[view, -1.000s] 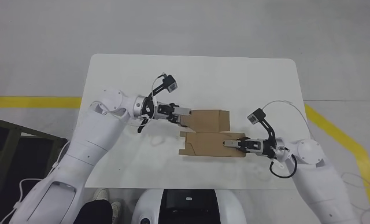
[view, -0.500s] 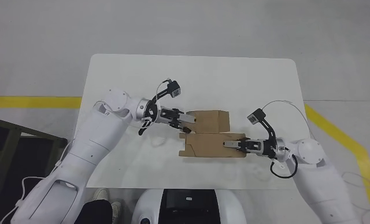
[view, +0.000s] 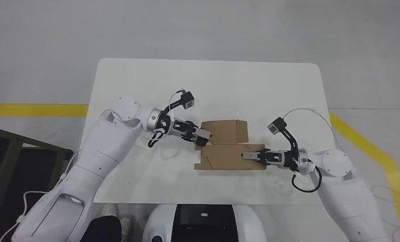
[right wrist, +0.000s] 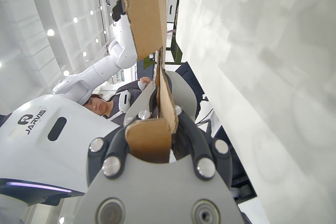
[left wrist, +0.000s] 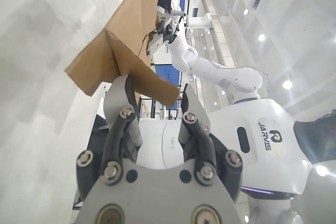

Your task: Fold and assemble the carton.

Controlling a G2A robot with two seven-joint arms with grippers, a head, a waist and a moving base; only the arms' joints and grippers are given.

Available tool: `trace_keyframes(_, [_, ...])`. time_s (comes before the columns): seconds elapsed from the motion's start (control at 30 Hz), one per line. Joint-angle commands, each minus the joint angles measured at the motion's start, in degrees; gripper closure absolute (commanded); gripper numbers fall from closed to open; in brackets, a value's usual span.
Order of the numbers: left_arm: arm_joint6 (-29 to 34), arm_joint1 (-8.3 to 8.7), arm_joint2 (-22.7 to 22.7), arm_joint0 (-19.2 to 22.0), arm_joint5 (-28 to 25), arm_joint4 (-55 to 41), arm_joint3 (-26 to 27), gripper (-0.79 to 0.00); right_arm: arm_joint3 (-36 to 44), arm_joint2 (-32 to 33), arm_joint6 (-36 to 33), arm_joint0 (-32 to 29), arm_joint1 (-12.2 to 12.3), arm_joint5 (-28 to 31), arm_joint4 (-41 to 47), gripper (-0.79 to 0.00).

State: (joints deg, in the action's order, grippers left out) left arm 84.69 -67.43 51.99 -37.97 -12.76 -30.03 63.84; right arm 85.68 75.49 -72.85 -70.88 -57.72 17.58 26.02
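- You see the carton (view: 225, 145) half folded, held up over the middle of the table.
- Your left claw (view: 203, 137) is open, at the carton's left end.
- Your right claw (view: 245, 156) is closed — it grips the carton's right end.

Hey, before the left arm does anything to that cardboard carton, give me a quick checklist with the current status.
1. Right gripper shut on the carton: ok.
2. Left gripper open: ok.
3. Carton flap inside the left gripper's opening: ok.
4. Carton over the table, away from its edges: ok.
5. Right grip firm enough to resist a fold: cannot tell.
6. Carton fully assembled: not ok.
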Motion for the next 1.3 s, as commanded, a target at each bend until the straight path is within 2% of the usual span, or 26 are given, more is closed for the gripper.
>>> trace_keyframes(0.0, [-0.03,0.16,0.26,-0.01,0.06,0.81,0.12,-0.4,0.12,0.13,0.26,-0.08,0.07,-0.15,-0.19,0.0])
trace_keyframes(0.07, [-0.04,0.33,0.52,-0.13,0.33,1.43,0.29,-0.406,0.33,0.23,0.34,-0.12,0.14,-0.29,-0.4,0.0])
trace_keyframes(0.4, [-0.73,0.59,0.5,-0.31,1.78,3.65,0.68,-0.299,1.72,0.2,0.81,-0.27,0.44,-0.96,-1.8,0.0])
trace_keyframes(0.7, [-1.14,0.3,-0.52,0.67,3.0,4.83,-1.01,-0.271,3.0,0.64,1.13,-0.87,0.8,-1.44,-2.82,0.0])
trace_keyframes(1.03, [-1.6,0.0,-1.01,1.02,3.37,4.4,-2.33,-0.129,4.3,0.57,1.12,-1.11,1.07,-1.73,-3.03,0.0])
trace_keyframes(1.27, [-1.83,-0.19,-1.23,1.28,3.63,4.12,-2.93,-0.117,4.42,0.42,1.3,-1.18,1.21,-1.76,-3.1,0.0])
